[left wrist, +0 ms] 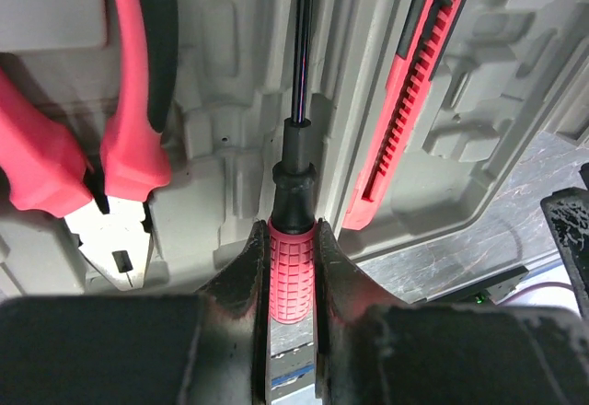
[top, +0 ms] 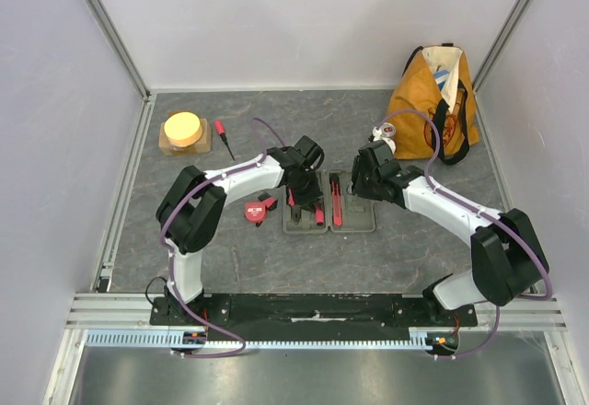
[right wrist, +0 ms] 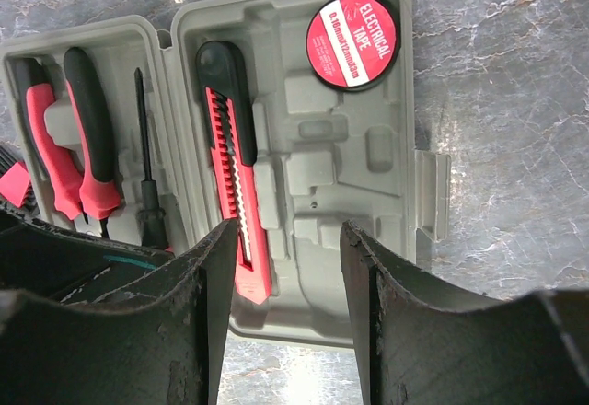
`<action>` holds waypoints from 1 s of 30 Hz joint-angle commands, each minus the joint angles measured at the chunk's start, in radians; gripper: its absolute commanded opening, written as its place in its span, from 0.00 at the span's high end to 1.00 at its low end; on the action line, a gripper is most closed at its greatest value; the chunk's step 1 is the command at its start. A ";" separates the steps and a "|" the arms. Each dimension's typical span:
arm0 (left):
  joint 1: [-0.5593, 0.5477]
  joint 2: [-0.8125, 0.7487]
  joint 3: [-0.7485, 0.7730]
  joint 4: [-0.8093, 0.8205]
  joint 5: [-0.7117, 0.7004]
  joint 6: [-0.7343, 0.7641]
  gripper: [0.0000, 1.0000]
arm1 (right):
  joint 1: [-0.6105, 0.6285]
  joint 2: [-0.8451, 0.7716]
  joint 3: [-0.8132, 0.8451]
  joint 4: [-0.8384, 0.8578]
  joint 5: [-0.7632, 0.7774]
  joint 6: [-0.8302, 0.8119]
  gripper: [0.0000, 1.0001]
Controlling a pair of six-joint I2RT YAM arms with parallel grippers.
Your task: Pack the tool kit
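Note:
The grey tool case [top: 354, 219] lies open at the table's centre. In the right wrist view the case [right wrist: 331, 175] holds red-and-black pliers [right wrist: 87, 138] in its left half, and a red cutter [right wrist: 235, 175] and a roll of electrical tape [right wrist: 351, 41] in its right half. My left gripper [left wrist: 293, 258] is shut on the red handle of a screwdriver [left wrist: 293, 276], whose shaft lies along a slot beside the pliers [left wrist: 129, 101]. My right gripper [right wrist: 287, 239] is open and empty above the back part of the case's right half. The red tape measure [top: 259, 210] lies on the table left of the case.
Another red-handled screwdriver [top: 224, 138] lies on the table at the back left, beside a yellow disc on a wooden block [top: 183, 132]. The orange tote bag [top: 440, 101] stands at the back right. Both arms [top: 230, 179] reach over the case.

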 commanded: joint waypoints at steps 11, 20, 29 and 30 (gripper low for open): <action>-0.005 0.083 0.093 -0.047 -0.015 -0.035 0.81 | -0.007 -0.039 -0.021 0.033 -0.017 -0.014 0.44; -0.005 -0.006 0.082 -0.080 -0.056 -0.030 0.57 | -0.010 -0.056 -0.028 0.034 -0.034 -0.011 0.44; -0.005 -0.098 0.057 -0.077 -0.093 -0.030 0.66 | -0.010 -0.024 0.031 0.066 -0.109 -0.060 0.43; -0.006 -0.097 0.053 -0.077 -0.092 -0.029 0.68 | -0.010 -0.010 0.035 0.089 -0.135 -0.070 0.44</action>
